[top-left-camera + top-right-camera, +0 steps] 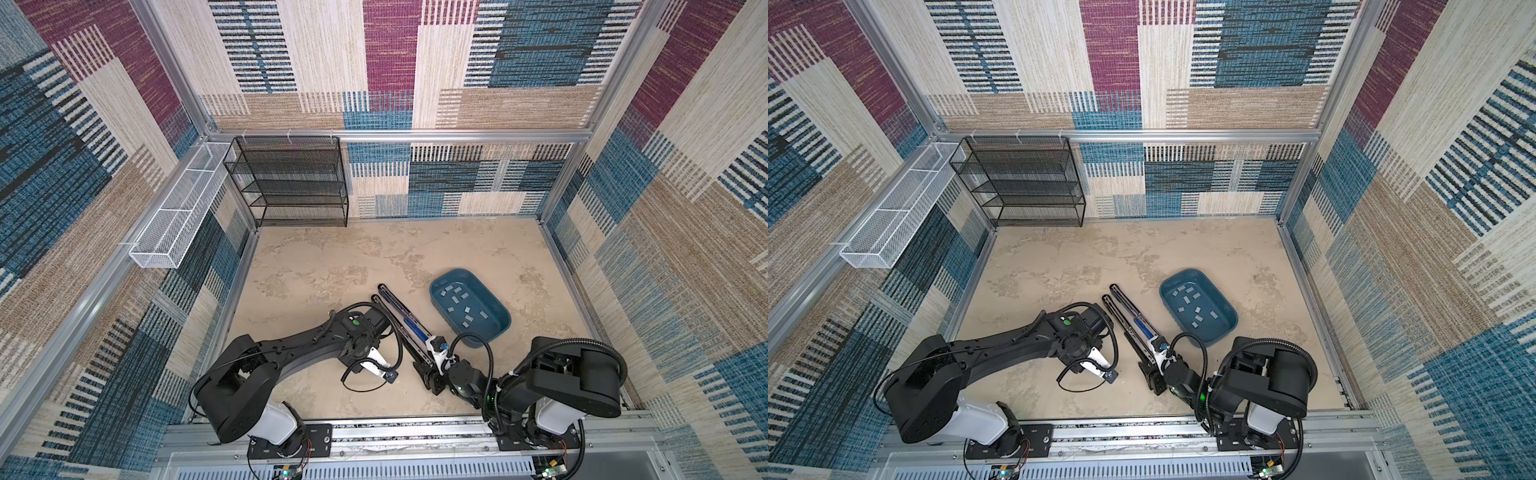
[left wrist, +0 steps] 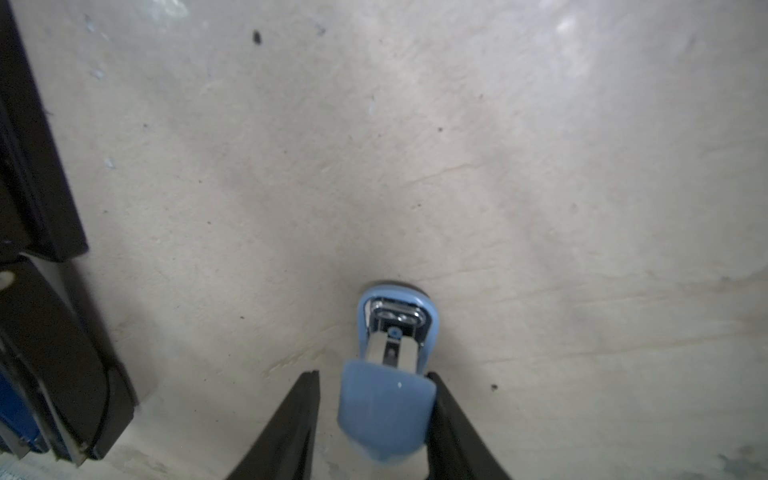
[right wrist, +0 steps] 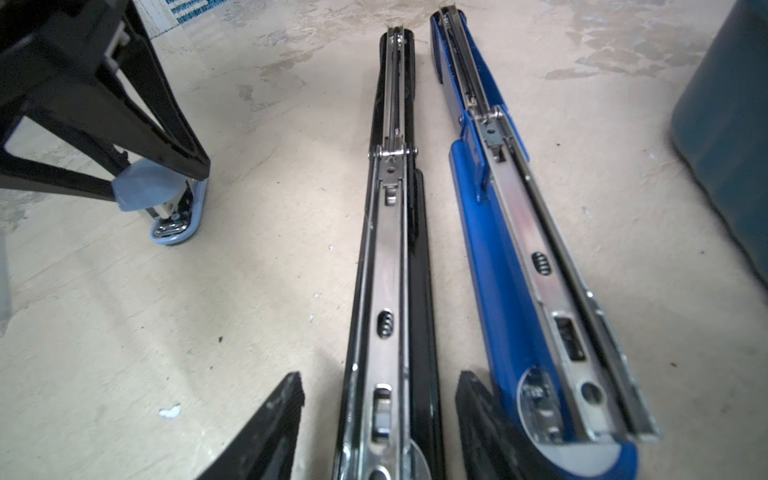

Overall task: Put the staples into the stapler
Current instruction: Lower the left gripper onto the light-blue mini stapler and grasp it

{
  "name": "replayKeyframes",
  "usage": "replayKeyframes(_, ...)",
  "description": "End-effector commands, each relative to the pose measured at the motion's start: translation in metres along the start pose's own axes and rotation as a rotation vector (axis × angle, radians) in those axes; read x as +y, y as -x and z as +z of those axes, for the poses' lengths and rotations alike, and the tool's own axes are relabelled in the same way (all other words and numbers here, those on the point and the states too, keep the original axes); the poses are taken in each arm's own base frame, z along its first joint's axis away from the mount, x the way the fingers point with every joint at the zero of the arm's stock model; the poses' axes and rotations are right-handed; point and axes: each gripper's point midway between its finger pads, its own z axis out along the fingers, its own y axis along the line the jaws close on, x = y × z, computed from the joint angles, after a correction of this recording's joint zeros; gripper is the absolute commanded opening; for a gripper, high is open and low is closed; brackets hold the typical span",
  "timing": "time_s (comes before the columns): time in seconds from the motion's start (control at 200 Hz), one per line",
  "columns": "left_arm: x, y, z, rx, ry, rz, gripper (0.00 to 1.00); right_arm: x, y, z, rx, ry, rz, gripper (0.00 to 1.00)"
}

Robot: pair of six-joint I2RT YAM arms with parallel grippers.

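Three patterned walls (image 1: 332, 62); beige tabletop (image 1: 353, 257); staples (image 1: 464, 296) in tub (image 1: 484, 297).

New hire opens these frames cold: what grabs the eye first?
Two long staplers, the black stapler and the blue stapler, lie centrally, opened flat side by side, steel rails up, with the right pincer open astride the black one's near end. On the right arm's side a teal tray holds scattered staples; on the left arm's side, a small light-blue stapler sits inside the left pincer.
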Motion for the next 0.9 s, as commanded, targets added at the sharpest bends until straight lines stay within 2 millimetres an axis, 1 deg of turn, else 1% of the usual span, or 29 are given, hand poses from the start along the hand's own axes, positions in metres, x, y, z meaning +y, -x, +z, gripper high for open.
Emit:
replayKeyframes(0.0, 0.0, 0.0, -0.002, -0.011, 0.002, 0.016, 0.44, 0.004, 0.007, 0.002, -0.025, 0.012, 0.004, 0.62)
replayKeyframes(0.115, 0.001, 0.0, -0.004, -0.019, 0.009, 0.016, 0.41, 0.004, 0.006, 0.004, -0.018, 0.008, 0.0, 0.62)
replayKeyframes(0.19, 0.002, 0.004, -0.005, -0.039, 0.008, 0.007, 0.41, 0.004, 0.005, 0.004, -0.015, 0.007, -0.001, 0.62)
replayKeyframes(0.321, 0.001, 0.007, -0.003, -0.058, -0.011, -0.008, 0.5, 0.003, 0.005, 0.003, -0.018, 0.002, 0.004, 0.63)
replayKeyframes(0.481, -0.002, 0.01, 0.0, -0.066, -0.035, -0.01, 0.52, 0.002, 0.005, 0.002, -0.017, 0.0, 0.009, 0.62)
replayKeyframes(0.636, -0.002, 0.011, 0.0, -0.075, -0.049, -0.018, 0.49, 0.001, 0.004, 0.001, -0.016, -0.004, 0.012, 0.63)
replayKeyframes(0.897, -0.002, 0.013, -0.002, -0.085, -0.064, -0.024, 0.4, -0.001, 0.005, 0.0, -0.019, -0.009, 0.015, 0.63)
